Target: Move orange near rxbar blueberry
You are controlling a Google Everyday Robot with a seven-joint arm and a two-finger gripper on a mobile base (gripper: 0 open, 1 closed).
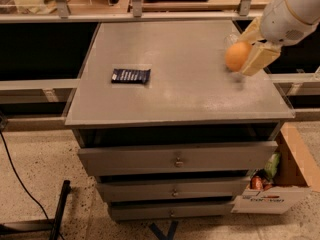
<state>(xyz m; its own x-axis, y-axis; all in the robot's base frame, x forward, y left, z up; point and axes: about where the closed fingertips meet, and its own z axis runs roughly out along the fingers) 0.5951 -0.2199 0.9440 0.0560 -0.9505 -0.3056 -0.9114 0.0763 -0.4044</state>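
Observation:
The orange (237, 56) hangs above the right part of the grey cabinet top (180, 79), held between the pale fingers (258, 59) of my gripper (245, 54), which is shut on it. The white arm comes in from the upper right corner. The rxbar blueberry (130, 75), a flat dark navy wrapper with white lettering, lies on the left part of the top, well apart from the orange. A clear plastic bottle (230, 38) shows only partly behind the orange and gripper.
The cabinet has three drawers (175, 160) below its top. A cardboard box (282, 184) with packaged items stands on the floor at the right. A railing and shelving run along the back edge. A black cable lies on the floor at the left.

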